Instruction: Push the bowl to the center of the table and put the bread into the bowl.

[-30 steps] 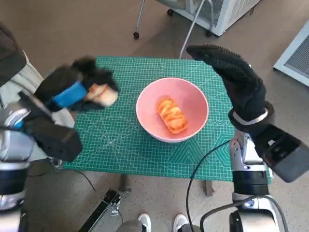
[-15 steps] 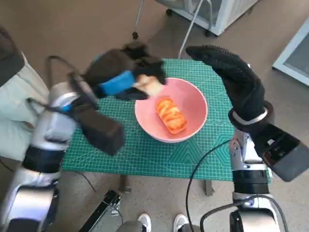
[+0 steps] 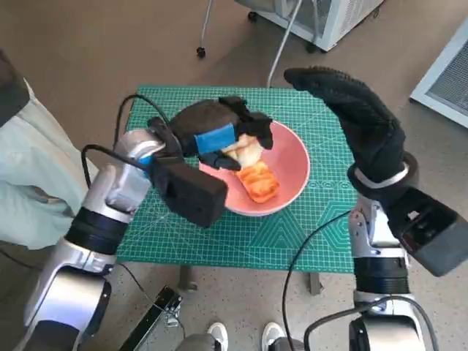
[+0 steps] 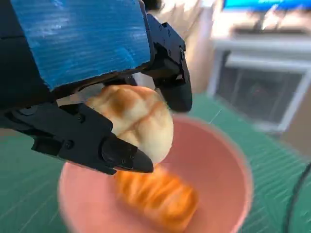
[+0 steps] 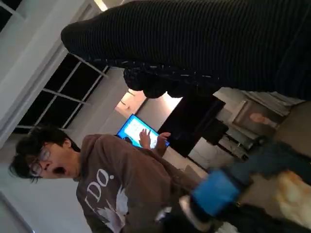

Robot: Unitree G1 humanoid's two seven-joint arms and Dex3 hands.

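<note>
A pink bowl [image 3: 292,170] sits near the middle of the green mat, with an orange striped bread [image 3: 257,183] lying inside it. My left hand [image 3: 219,131] holds a pale round bread roll [image 3: 247,151] just above the bowl's near-left part. The left wrist view shows that roll [image 4: 133,119] pinched between black fingers [image 4: 97,141], over the bowl [image 4: 228,170] and the orange bread [image 4: 155,194]. My right hand [image 3: 351,117] is raised over the table's right side, fingers stretched out, holding nothing. The right wrist view shows its glove [image 5: 194,43].
The green cutting mat [image 3: 219,241] covers the small table. A person [image 5: 121,179] in a brown hoodie shows in the right wrist view. Pale trousers of a person [image 3: 29,183] are at the table's left. Chair legs [image 3: 205,29] and a white cabinet [image 3: 329,18] stand beyond the far edge.
My left hand has carried the pale roll rightward from the mat's left side to above the bowl. The right hand has stayed raised in place.
</note>
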